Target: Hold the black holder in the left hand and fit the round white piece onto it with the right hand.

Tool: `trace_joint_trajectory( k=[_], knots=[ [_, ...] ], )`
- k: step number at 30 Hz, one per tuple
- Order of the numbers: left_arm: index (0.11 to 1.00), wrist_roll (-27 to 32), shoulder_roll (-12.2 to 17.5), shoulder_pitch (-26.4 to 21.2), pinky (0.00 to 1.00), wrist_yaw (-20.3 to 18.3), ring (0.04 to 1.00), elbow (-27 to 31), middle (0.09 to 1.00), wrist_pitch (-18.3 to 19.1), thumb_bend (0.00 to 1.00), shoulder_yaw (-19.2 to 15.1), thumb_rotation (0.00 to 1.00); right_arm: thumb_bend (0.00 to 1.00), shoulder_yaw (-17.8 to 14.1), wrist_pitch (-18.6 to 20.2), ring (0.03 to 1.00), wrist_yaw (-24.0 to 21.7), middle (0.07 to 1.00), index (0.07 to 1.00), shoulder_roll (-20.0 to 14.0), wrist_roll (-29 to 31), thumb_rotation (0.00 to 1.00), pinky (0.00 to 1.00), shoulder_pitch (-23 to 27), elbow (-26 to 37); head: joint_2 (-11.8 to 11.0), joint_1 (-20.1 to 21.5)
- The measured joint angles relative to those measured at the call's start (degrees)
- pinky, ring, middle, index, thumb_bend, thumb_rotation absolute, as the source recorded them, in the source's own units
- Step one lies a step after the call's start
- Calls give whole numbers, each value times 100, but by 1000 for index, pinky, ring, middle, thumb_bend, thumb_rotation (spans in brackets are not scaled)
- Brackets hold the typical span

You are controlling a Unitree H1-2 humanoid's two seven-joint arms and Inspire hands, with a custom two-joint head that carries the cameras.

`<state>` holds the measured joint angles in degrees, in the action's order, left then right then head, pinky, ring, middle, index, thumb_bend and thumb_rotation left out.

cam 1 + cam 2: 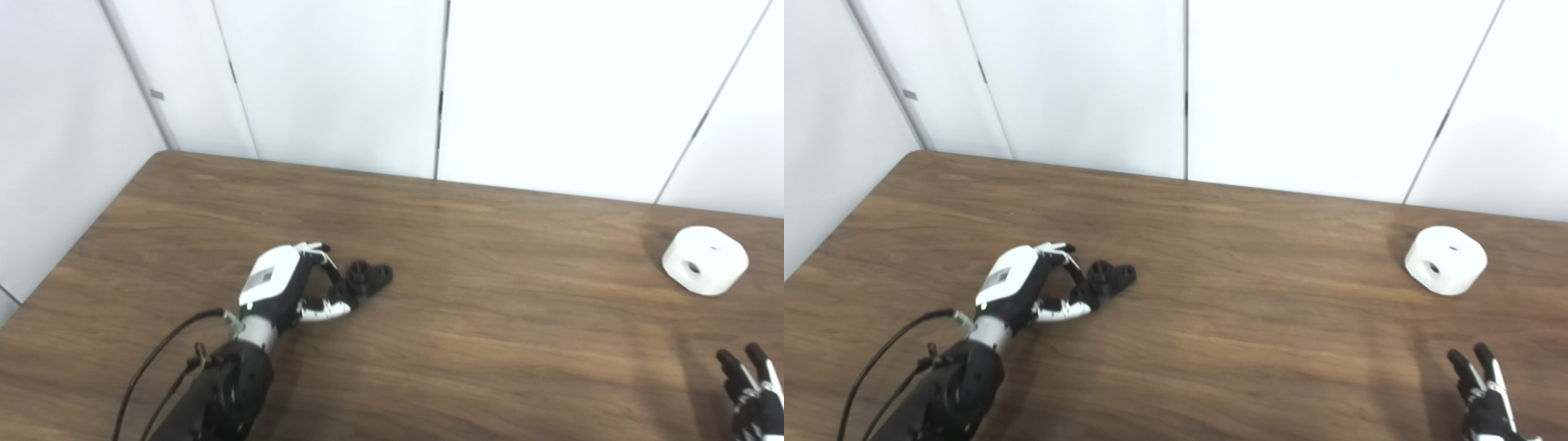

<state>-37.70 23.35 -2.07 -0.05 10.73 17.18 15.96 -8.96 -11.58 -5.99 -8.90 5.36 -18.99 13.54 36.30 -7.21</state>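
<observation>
Carry step: left hand (288, 288) moving black holder (369, 277) across tabletop (490, 337), grip not clearly sealed. Right hand (1482, 392) spread, empty, near right; must reach round white piece (1446, 260) far right.

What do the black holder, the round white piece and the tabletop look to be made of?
Black holder: probably matte molded or printed plastic, dull with round sockets. Round white piece: likely matte white plastic, smooth with drilled-looking holes. Table: wood-grain surface, possibly laminate, with a faint sheen.
</observation>
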Motion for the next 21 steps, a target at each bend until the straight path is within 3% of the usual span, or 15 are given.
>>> trace_joint_trajectory(
  k=[13,21],
  knots=[
    [492,-81,-71,321,925,-362,936,461,884,-690,506,738,56,456,182,97,966,74,918,970,80,-231,1000,1000,-8,101,290,571],
    [490,-85,-127,517,904,-376,918,478,867,-1342,509,879,53,461,378,440,965,182,915,967,94,-285,998,1000,-29,239,536,993]
  ],
)
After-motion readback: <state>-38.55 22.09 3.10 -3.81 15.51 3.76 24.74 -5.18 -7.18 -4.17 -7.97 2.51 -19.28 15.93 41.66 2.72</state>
